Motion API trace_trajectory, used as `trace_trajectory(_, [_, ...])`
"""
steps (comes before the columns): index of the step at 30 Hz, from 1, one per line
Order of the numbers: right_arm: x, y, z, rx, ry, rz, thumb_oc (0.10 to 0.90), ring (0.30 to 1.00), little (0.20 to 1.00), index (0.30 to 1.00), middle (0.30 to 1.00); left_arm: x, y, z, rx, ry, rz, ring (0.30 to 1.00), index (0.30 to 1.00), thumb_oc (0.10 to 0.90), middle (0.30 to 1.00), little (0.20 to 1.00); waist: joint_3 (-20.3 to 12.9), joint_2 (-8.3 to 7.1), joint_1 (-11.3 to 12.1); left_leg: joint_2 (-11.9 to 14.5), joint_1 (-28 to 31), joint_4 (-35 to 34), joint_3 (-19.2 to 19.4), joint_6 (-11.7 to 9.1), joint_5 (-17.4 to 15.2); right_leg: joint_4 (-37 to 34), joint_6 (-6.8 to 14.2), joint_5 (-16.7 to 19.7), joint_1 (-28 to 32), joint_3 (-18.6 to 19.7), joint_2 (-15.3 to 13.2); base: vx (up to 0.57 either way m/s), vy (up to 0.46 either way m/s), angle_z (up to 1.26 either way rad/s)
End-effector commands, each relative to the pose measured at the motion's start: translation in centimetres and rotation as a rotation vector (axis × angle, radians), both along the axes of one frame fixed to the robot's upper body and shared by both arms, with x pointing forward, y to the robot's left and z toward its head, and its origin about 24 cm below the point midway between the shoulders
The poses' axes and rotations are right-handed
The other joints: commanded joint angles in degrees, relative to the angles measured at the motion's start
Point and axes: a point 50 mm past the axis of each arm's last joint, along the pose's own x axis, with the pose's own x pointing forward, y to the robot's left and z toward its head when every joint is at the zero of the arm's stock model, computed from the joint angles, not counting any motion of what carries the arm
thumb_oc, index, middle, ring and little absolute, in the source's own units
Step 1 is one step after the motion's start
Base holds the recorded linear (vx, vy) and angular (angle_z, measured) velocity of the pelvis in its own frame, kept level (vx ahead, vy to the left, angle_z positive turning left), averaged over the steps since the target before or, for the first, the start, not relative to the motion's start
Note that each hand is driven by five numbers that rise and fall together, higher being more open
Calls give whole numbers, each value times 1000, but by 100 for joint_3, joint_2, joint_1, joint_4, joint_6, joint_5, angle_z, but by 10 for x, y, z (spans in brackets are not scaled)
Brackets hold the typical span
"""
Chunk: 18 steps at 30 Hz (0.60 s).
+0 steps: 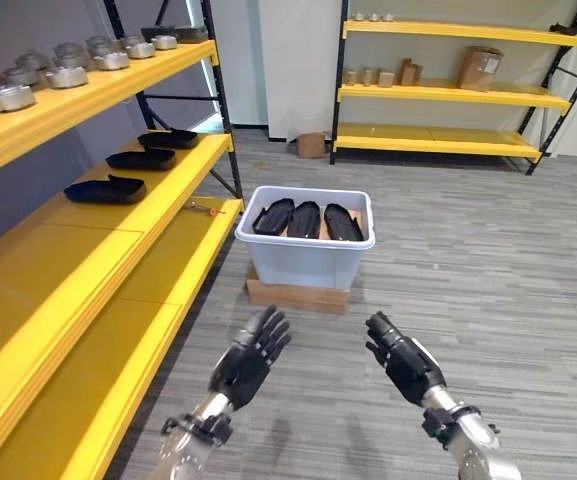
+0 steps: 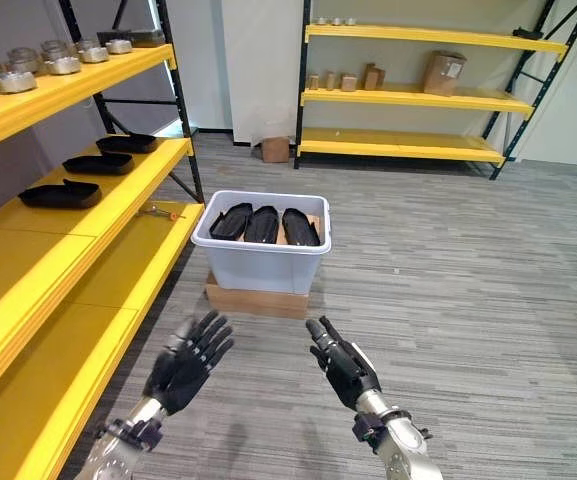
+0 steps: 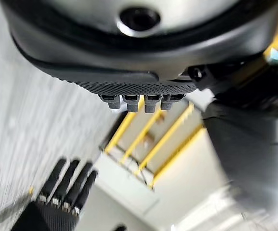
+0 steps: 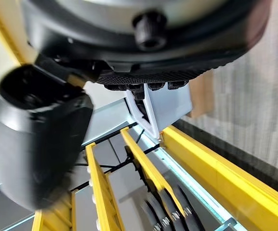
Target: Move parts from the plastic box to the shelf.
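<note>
Plastic box [image 1: 310, 250]: white, centre of the frame, standing on a flat cardboard base [image 1: 296, 293] on the grey floor.
Parts in box [image 1: 304, 219]: three black pieces, side by side.
Shelf [image 1: 98, 240]: yellow rack, left side of the frame; three more black parts [image 1: 106, 189] lie in a row on its middle level, metal parts [image 1: 66, 76] on the level above.
Left hand [image 1: 247, 362]: lower centre-left, fingers spread, holding nothing.
Right hand [image 1: 404, 357]: lower centre-right, fingers straight, holding nothing.
Far rack [image 1: 448, 90]: upper right, with cardboard boxes.
</note>
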Motion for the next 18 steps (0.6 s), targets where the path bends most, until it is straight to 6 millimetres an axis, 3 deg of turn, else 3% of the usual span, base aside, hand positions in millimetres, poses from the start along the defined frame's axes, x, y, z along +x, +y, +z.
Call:
trace_trajectory(1, [9, -4, 16, -1, -92, 3, 900, 1000, 1000, 1000, 1000, 9, 7, 16, -2, -122, 25, 1000, 1000, 900, 1000, 1000, 192, -96, -103, -127, 222, -21, 227, 77, -665, -300, 122, -149, 346, -270, 56, 0, 0, 0])
trace_trajectory(18, [11, -4, 17, -29, -90, -2, 900, 1000, 1000, 1000, 1000, 11, 10, 15, 75, -93, 37, 1000, 1000, 900, 1000, 1000, 221, -124, -63, -140, 208, -22, 207, 106, -708, -365, 163, -128, 365, -326, 22, -5, 3, 1])
